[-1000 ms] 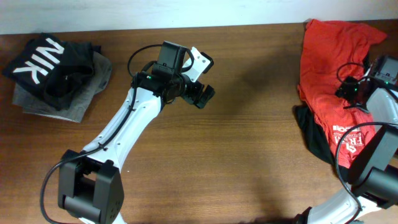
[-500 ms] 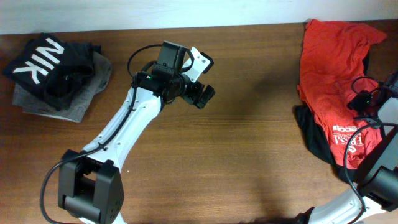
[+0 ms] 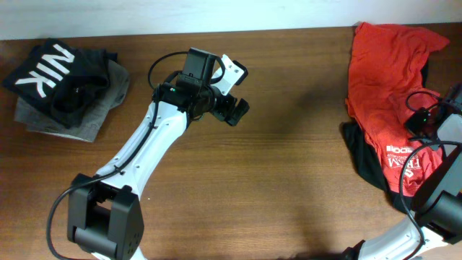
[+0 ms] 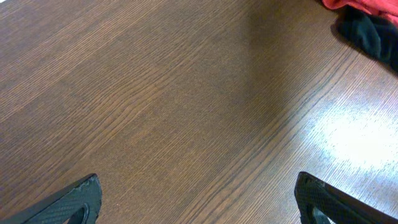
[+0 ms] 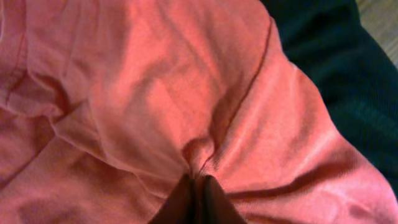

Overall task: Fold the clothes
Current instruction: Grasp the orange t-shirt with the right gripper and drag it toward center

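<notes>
Overhead view evenly lit, slightly dim — a soft shadow falls on the table (image 3: 289, 101) near its middle. Left wrist view shows white glare; right wrist view's red T-shirt (image 5: 155, 93) is blurred

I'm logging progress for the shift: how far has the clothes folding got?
Done: a grey and a black garment folded and stacked at the left; the red T-shirt lies crumpled over another black garment. In hand: the right end effector pinches a ridge of red fabric; the left end effector hangs open over the table. Left: spreading and folding the other two garments.
</notes>
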